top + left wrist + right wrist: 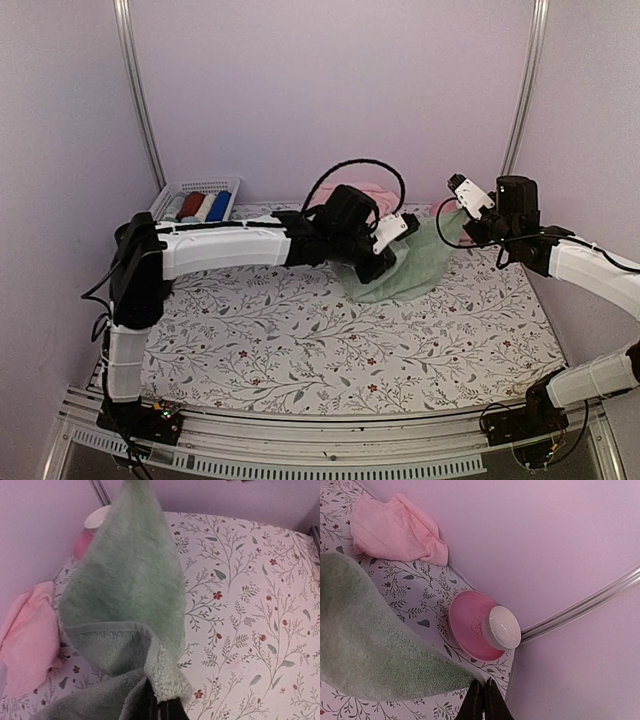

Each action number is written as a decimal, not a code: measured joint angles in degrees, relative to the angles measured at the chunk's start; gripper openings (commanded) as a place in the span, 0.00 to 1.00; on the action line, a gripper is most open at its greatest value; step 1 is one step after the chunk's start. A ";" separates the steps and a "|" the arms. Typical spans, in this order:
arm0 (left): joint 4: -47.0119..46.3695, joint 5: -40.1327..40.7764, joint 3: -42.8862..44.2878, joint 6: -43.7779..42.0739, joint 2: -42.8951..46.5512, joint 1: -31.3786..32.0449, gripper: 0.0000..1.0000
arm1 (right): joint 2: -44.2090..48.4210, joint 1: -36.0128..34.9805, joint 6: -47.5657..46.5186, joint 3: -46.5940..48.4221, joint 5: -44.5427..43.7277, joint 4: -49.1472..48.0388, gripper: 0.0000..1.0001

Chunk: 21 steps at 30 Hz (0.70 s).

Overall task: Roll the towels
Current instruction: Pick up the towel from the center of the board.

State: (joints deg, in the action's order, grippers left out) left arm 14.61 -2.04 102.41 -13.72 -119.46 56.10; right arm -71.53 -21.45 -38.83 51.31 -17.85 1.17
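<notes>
The green towel, raised over the far right of the surface, spans left to right between both arms. The left pincer and right pincer each clench one corner. The pink towel lies crumpled by the far wall.

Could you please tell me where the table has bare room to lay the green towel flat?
The near half of the floral tablecloth is bare, from the near edge up to the pale mint green towel. The back edge is crowded: white basket of rolled cloths, crumpled pale pink towel, pink saucer with white cup.
</notes>
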 measured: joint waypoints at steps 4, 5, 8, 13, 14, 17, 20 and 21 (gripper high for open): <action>2.97 -2.29 0.83 0.96 -7.65 2.71 0.63 | 0.00 0.90 0.28 0.00 -1.62 -1.29 0.02; 4.02 -3.08 0.66 1.66 -9.05 2.97 0.73 | 0.00 1.14 0.33 0.00 -2.01 -1.51 0.02; 5.90 -4.13 -1.33 1.88 -10.01 2.99 0.95 | 0.00 1.66 0.44 -0.02 -2.82 -2.08 0.02; 2.78 -0.92 -8.90 0.98 -3.76 2.51 0.97 | 0.00 1.75 0.44 -0.09 -3.04 -2.64 0.02; 1.44 0.07 -11.54 0.09 -1.49 2.43 0.97 | 0.00 1.75 0.44 -0.17 -3.04 -2.75 0.02; -3.96 3.10 -19.63 -3.85 5.03 2.21 0.97 | -0.11 1.75 0.44 -0.39 -3.04 -2.75 0.02; -7.48 5.57 -24.15 -8.07 8.04 1.99 0.97 | -0.17 1.75 0.44 -0.39 -2.99 -2.78 0.02; -8.70 6.49 -25.00 -9.77 8.17 1.92 0.97 | -0.20 1.75 0.44 -0.39 -2.99 -2.78 0.02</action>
State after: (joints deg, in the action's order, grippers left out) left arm 5.91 4.45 77.41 -23.49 -111.28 58.02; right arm -71.72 -19.70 -38.39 50.92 -20.84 -1.61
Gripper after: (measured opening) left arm 0.973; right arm 0.022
